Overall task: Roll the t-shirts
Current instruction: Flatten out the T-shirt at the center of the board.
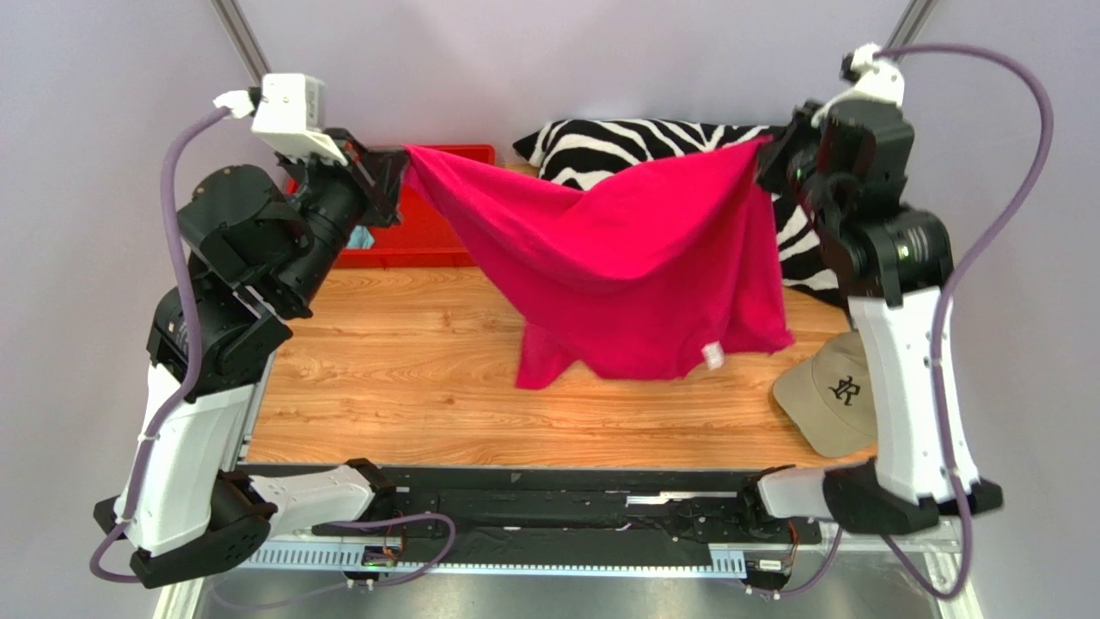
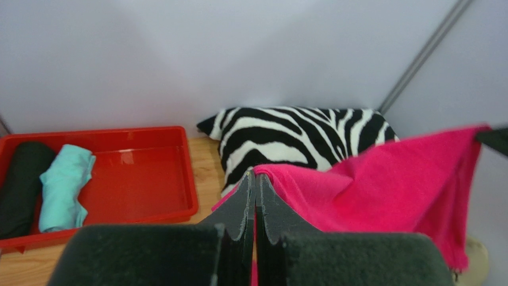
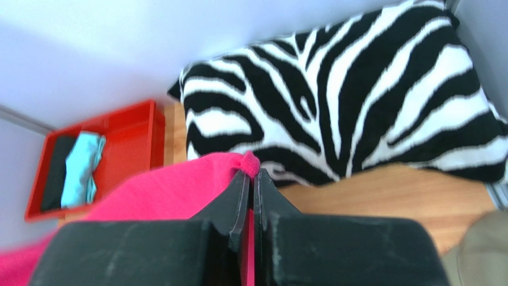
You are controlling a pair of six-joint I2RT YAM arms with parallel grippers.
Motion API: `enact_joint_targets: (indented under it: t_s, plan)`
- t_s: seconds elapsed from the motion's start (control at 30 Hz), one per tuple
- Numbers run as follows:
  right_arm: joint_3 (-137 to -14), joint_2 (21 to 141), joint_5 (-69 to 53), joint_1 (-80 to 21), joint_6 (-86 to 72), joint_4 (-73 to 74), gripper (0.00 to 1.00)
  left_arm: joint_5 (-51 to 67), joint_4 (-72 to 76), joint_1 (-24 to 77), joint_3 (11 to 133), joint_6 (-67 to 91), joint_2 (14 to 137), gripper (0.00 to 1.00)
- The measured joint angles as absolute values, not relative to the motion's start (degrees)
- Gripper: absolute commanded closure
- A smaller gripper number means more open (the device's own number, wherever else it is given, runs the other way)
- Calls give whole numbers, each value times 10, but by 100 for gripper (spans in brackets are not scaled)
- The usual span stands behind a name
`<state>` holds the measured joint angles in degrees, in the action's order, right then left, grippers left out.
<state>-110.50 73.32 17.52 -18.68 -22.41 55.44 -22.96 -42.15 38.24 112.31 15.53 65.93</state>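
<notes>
Pink shirt (image 1: 620,277) hangs in mid-air over the worktop (image 1: 387,387) centre, stretched between my two grippers. Left gripper (image 1: 385,174) at 10 o'clock and right gripper (image 1: 772,145) at 2 are each pressed together on a top corner. Black roll (image 2: 21,185) and mint roll (image 2: 62,187) lie finished in the tray (image 2: 189,179) at 10 o'clock. Pink shirt looks unrolled; I judge it needs laying flat, then rolling. In top view the left arm hides most of the tray. Shirt's lower folds are bunched, sleeves hard to tell. Pillow (image 1: 607,142) partly covered.

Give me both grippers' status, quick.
Left gripper: closed, holding the pink t-shirt.
Right gripper: closed, holding the same t-shirt.
</notes>
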Motion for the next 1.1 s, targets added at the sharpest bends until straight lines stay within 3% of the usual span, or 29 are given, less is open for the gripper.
enact_joint_targets:
  t_s: [0.2,0.27,0.3,0.4,0.5,0.67,0.7,0.93,1.1]
  plan:
    - [-1372,985,88,-130,-204,485,97,-284,-415,408,1060,139,665,100]
    - [-1455,1088,39,-131,-205,450,74,-326,-422,400,1038,136,684,100]
    - [-1472,1126,17,-132,-208,437,51,-342,-426,392,1031,137,700,100]
    - [-1450,1198,-15,-143,-209,430,32,-372,-429,371,996,146,755,100]
    - [-1341,1213,-12,-157,-198,455,25,-377,-440,361,914,160,794,100]
    - [-1147,1117,21,-187,-204,475,24,-369,-460,360,827,180,802,100]
    - [-1111,1082,30,-190,-211,481,28,-367,-460,360,823,182,800,100]
    - [-675,684,62,-182,-322,388,37,-358,-440,358,820,192,761,100]
    - [-500,691,62,-182,-380,320,37,-345,-434,358,820,193,758,100]
